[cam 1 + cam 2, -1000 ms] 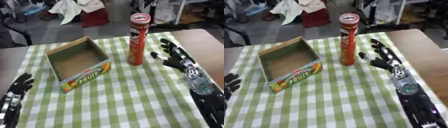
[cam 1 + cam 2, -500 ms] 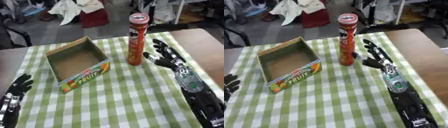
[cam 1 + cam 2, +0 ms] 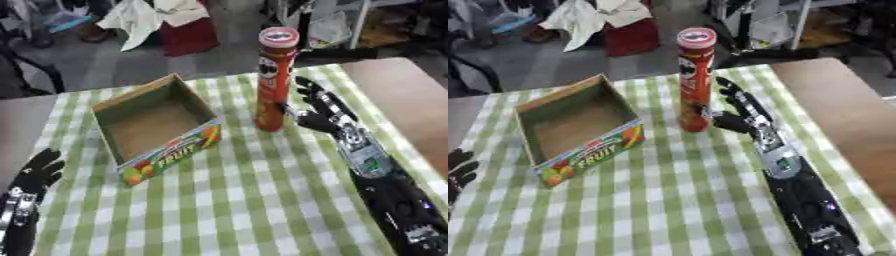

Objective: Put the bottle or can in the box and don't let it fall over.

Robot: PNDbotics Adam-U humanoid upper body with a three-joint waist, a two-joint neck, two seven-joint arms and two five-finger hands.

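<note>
A tall red chip can (image 3: 273,80) with a white lid stands upright on the green checked tablecloth. To its left lies an open cardboard box (image 3: 153,125) with "FRUIT" printed on its front side; nothing is inside. My right hand (image 3: 319,109) is open just right of the can, fingers spread and pointing forward and left, thumb close to the can's lower part. I cannot tell whether the thumb touches it. My left hand (image 3: 39,171) rests open near the lower left corner, far from the box and the can.
The checked cloth (image 3: 236,200) covers the table; a bare wooden tabletop (image 3: 398,95) shows at the right. Beyond the far edge are clothes (image 3: 149,15), a red bag (image 3: 188,35) and chair legs on the floor.
My right hand has moved left toward the can and now sits right beside it. The can, the box and my left hand have not moved.
</note>
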